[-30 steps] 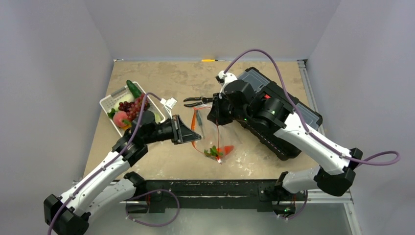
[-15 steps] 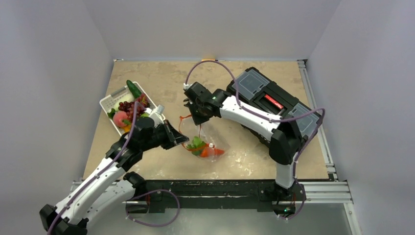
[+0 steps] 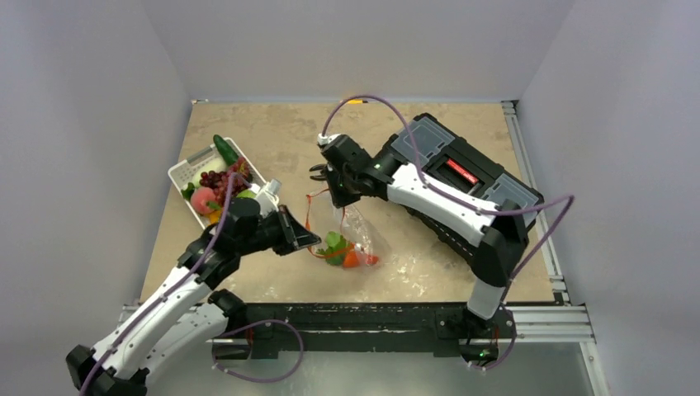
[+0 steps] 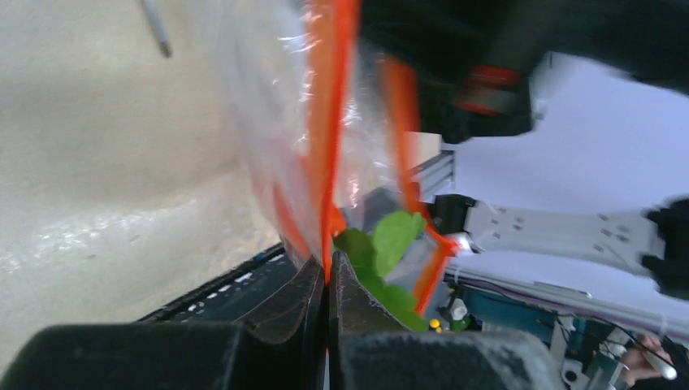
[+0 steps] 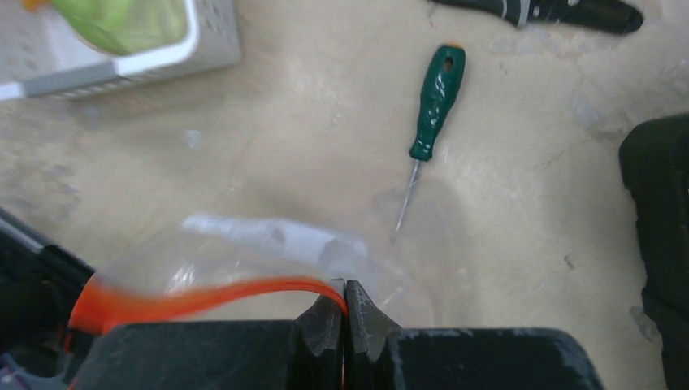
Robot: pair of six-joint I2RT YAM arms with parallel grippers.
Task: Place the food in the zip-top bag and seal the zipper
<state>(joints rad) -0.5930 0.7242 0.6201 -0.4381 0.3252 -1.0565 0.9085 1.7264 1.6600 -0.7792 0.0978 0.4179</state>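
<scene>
bag, zip-top, clear crinkly film: the zip-top bag [image 3: 357, 235] is held up by its mouth between both tools over the front middle of the worktop [image 3: 272, 140]. its belly sags and seems to rest on the surface.

contents: one toy carrot [image 3: 357, 259] with green leaves [image 3: 334, 242], low in the belly.

zipper [image 4: 329, 122]: thin orange-red strip along the mouth. its two sides stand apart in the left wrist view, so the mouth is open and unsealed.

left tool [image 4: 327, 275]: fingers pressed together on one run of the zipper, at the end nearer the left arm.

right tool [image 5: 344, 294]: fingers pinched tight on the strip at the far end, with film bulging beneath.

handling, judged: very light, limp and slick. it will fold, twist and slide out of a weak pinch. the strip is the only stiffish part, so it is the place to hold. bare film would likely slip or crumple the mouth closed.

awaiting bagging, in the white slotted basket [image 3: 183, 170] at left: grape bunch [image 3: 216, 178], cucumber [image 3: 224, 149], peach [image 3: 202, 200], cabbage [image 5: 134, 20]. these are probably light, smooth toys, and the round ones may roll.

nearby, not for bagging: green-handled screwdriver [image 5: 436, 97], pliers [image 5: 561, 10], black toolbox [image 3: 462, 169].
</scene>
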